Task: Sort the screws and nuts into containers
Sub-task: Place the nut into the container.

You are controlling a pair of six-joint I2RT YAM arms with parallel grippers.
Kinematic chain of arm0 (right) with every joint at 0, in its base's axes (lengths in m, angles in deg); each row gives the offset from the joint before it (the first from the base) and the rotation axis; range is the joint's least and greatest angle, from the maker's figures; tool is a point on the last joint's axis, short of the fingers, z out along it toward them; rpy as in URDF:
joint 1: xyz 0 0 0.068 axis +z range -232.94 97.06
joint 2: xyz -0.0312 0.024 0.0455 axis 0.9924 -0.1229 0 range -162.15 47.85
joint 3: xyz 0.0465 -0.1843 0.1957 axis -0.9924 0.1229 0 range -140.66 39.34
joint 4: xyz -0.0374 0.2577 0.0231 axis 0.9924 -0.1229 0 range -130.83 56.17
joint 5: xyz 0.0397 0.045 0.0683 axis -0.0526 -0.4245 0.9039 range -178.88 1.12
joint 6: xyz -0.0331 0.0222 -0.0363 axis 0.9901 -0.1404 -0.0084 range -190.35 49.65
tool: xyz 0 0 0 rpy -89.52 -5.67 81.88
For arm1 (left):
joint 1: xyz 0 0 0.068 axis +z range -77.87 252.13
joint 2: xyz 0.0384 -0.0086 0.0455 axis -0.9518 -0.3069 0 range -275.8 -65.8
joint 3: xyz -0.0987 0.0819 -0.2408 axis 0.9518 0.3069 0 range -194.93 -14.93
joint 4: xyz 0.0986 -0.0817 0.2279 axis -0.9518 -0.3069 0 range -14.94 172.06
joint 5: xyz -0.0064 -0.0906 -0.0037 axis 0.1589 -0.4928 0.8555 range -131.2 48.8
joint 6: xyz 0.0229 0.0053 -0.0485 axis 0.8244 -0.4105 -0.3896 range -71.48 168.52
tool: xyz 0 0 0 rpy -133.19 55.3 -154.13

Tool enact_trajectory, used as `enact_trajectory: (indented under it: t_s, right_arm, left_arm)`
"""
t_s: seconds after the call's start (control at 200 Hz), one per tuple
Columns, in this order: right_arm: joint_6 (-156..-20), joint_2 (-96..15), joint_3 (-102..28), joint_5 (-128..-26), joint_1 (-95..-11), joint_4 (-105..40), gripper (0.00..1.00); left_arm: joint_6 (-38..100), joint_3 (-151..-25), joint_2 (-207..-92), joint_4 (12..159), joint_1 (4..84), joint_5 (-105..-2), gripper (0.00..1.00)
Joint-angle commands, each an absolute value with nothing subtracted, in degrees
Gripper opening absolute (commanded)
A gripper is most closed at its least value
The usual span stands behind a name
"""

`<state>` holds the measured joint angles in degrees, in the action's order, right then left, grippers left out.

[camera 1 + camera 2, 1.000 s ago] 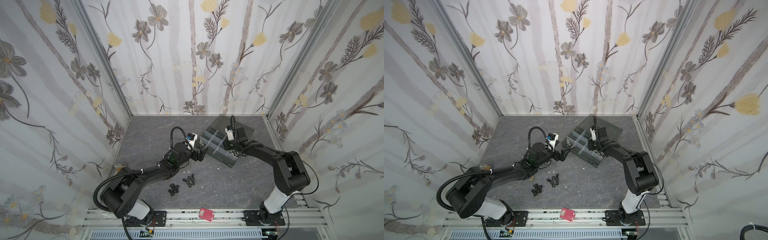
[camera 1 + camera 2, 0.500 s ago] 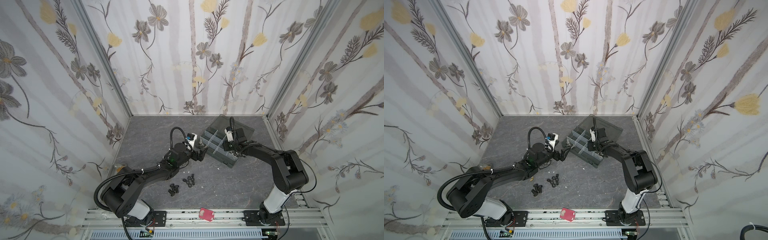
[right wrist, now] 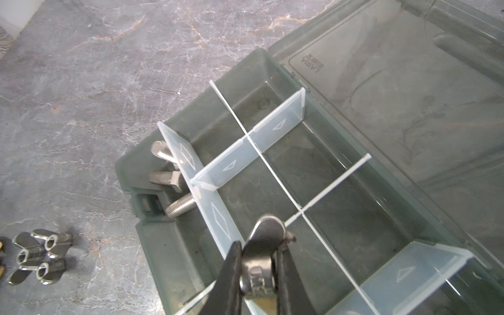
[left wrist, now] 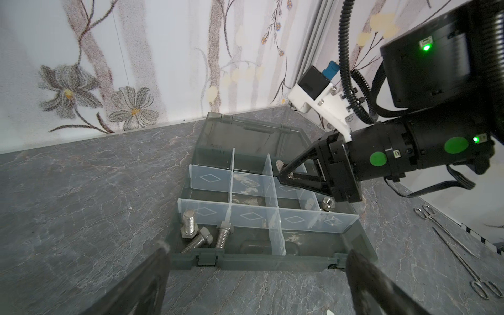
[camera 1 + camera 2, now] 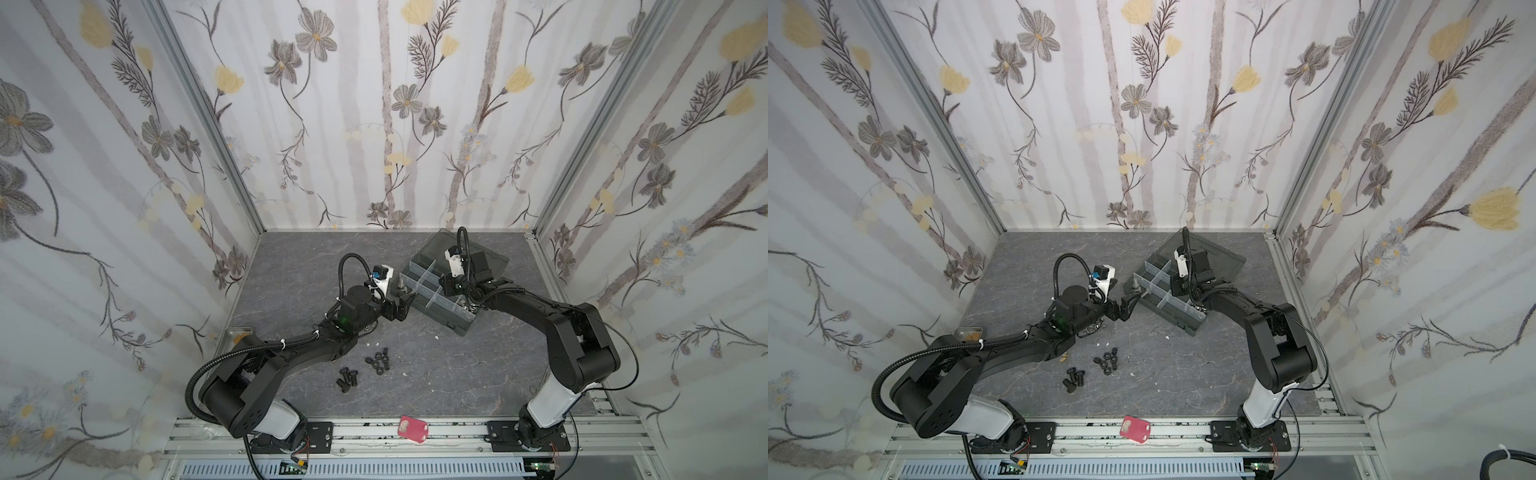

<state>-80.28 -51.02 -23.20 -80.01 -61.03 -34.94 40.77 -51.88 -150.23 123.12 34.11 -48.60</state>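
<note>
- The right gripper is clamped on a shiny silver wing nut. The nut's barrel sits between the fingers and one wing sticks out beyond the tips.
- The nut hangs within the outline of the open dark grey plastic organizer box, close above a crossing of the clear plastic dividers. I cannot tell which cell lies straight below it.
- From the tips, a shiny silver hex nut lies in a cell toward the right arm's base. The silver hex-head bolts fill the corner cell well apart, so the release probably needs a small shift away from the hex nut.
- The left gripper hovers just outside the box's front wall, fingers spread wide and empty. It is the nearer arm to the loose matte black bolts and black hex nuts on the grey table.
</note>
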Motion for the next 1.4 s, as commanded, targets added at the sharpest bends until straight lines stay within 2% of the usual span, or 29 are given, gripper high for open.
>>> enact_trajectory:
  t_s: [0.0, 0.689, 0.869, 0.969, 1.209, 1.394]
  right_arm:
    - [-79.4, -53.4, -26.1, -78.4, -60.2, -34.3, 0.16]
    - [-80.5, -61.9, -32.4, -76.6, -59.5, -36.8, 0.18]
    - [-80.6, -62.4, -32.6, -76.6, -59.4, -36.7, 0.23]
    - [-80.6, -61.8, -32.6, -76.9, -59.5, -36.9, 0.34]
    - [-80.7, -58.4, -31.9, -77.0, -59.4, -36.9, 0.37]
    - [-78.9, -52.6, -29.2, -73.8, -57.2, -35.3, 0.38]
  left_arm:
    - [41.2, -51.6, -149.8, 126.3, 34.2, -47.3, 1.0]
    - [40.9, -49.5, -149.3, 127.9, 34.1, -44.4, 1.0]
    - [40.8, -49.4, -149.1, 128.0, 34.2, -44.2, 1.0]
    - [40.9, -49.3, -148.9, 127.8, 34.1, -44.0, 1.0]
    - [41.0, -49.1, -148.0, 127.1, 34.2, -43.5, 1.0]
    - [41.2, -45.5, -142.4, 125.6, 34.2, -43.2, 1.0]
